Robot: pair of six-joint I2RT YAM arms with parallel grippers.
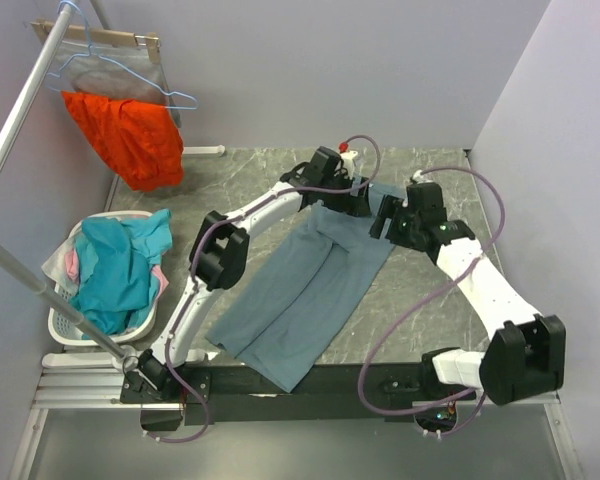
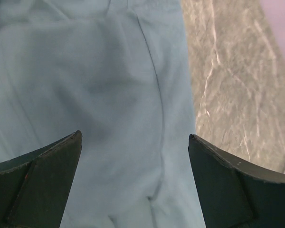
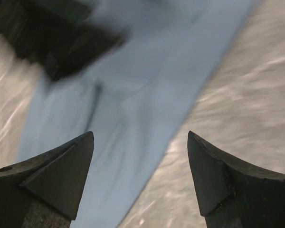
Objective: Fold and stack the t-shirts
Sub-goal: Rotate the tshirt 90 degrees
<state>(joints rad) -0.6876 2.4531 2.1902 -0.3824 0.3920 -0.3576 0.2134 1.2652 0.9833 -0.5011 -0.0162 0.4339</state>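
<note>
A slate-blue t-shirt [image 1: 310, 285] lies on the table as a long strip folded lengthwise, running diagonally from the far middle to the near edge. My left gripper [image 1: 354, 198] hovers over its far end, open and empty. The left wrist view shows the cloth [image 2: 95, 95] between its spread fingertips [image 2: 47, 175]. My right gripper [image 1: 384, 222] is just right of that far end, open and empty. The right wrist view shows the shirt's right edge [image 3: 133, 109] running between its fingertips [image 3: 218, 180], with the left gripper as a dark blur [image 3: 57, 38].
A white laundry basket [image 1: 70, 330] with teal and pink clothes stands at the left on the table. An orange garment [image 1: 130, 135] hangs on a hanger from the rail [image 1: 20, 120] at the far left. Grey marble tabletop [image 1: 420, 300] lies right of the shirt.
</note>
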